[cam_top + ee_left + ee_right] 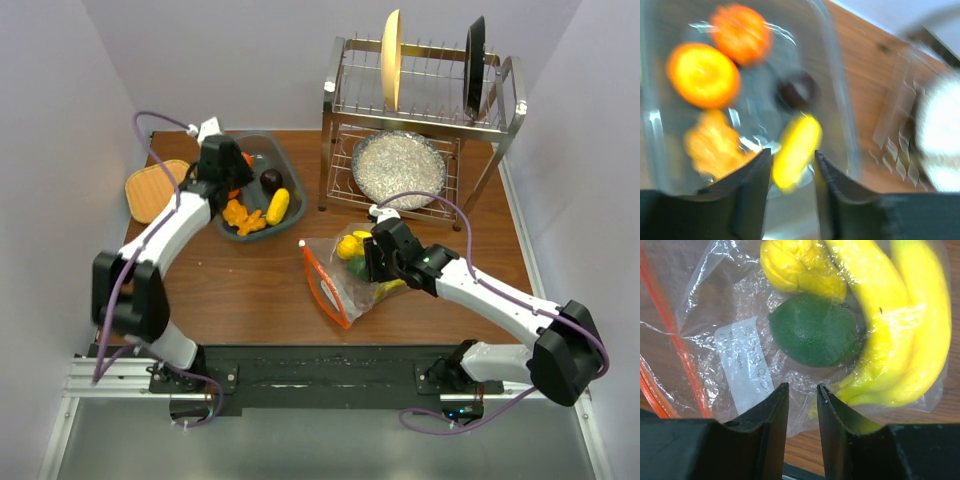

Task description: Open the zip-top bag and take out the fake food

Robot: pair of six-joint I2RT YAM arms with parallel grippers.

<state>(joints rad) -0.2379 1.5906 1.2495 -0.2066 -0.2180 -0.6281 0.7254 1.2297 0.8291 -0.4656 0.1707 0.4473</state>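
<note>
Top view: the bag (335,285) lies on the wooden desk (250,280) beneath the right end effector (368,262), with a rack (340,120) just behind. Left wrist: the left end effector (791,155) is spread above fruit (702,75) in a tub (840,115). Right wrist: jaws nearly together over the bag, grip unclear. It looks thin and slippery; pinch the orange strip (685,355) to the left.

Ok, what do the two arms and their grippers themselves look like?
Both the left arm and right arm have white tubular links with black joint housings, and a thin purple cable loops along each. The left gripper and right gripper have matte black, flat-faced fingers.
</note>
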